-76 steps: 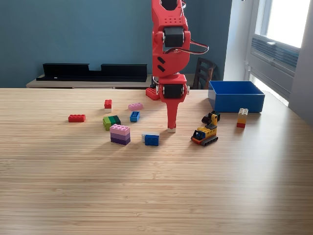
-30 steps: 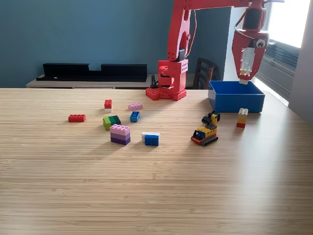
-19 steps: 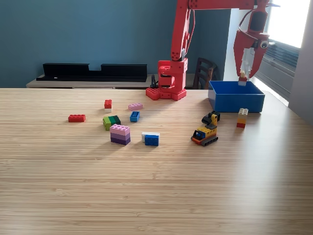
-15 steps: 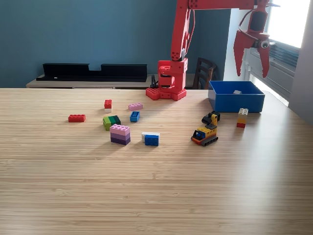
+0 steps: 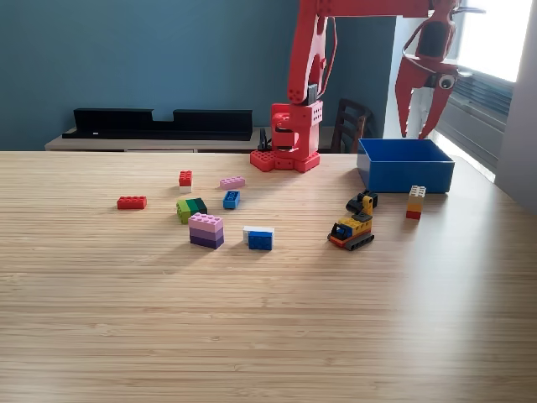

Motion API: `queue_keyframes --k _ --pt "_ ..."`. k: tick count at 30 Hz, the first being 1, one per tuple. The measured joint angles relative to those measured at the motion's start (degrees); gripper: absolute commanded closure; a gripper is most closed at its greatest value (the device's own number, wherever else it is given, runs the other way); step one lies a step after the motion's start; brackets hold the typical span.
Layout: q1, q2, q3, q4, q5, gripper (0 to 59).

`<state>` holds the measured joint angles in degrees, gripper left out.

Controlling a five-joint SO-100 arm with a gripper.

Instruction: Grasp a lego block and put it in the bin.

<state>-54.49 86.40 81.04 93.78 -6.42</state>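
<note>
We found the gripper (image 5: 418, 126) in the upper right of the frame, hanging above the far edge of the bin (image 5: 407, 173) with its jaws nearly closed and nothing between them. The bin sat just below it, right of centre, and from this angle we could not see into it.

The loose blocks lay lower and to the left on the table (image 5: 252, 319). Nearest the middle of the frame was a blue-and-white block (image 5: 259, 238), with a pink-and-purple stack (image 5: 205, 230) just left of it. Further left were a green block (image 5: 190, 208), a red-and-white block (image 5: 185, 179) and a long red block (image 5: 131, 202), with a small blue block and a flat pink plate behind the stack, slightly to its right. A toy digger (image 5: 353, 225) stood between these and the bin, and a yellow stack (image 5: 414, 202) stood just in front of the bin.

We judged the blocks light, rigid and smooth-sided, so likely to slip if pinched at a corner. We would have taken one across its two flat long faces, low on the body, below the studs.
</note>
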Motion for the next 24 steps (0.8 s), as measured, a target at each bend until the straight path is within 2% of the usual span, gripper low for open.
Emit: queue_keyframes --k 14,24 --pt "44.9 0.0 2.8 0.0 -3.3 56.7" --pt "58.6 0.0 2.8 0.0 -6.9 56.7"
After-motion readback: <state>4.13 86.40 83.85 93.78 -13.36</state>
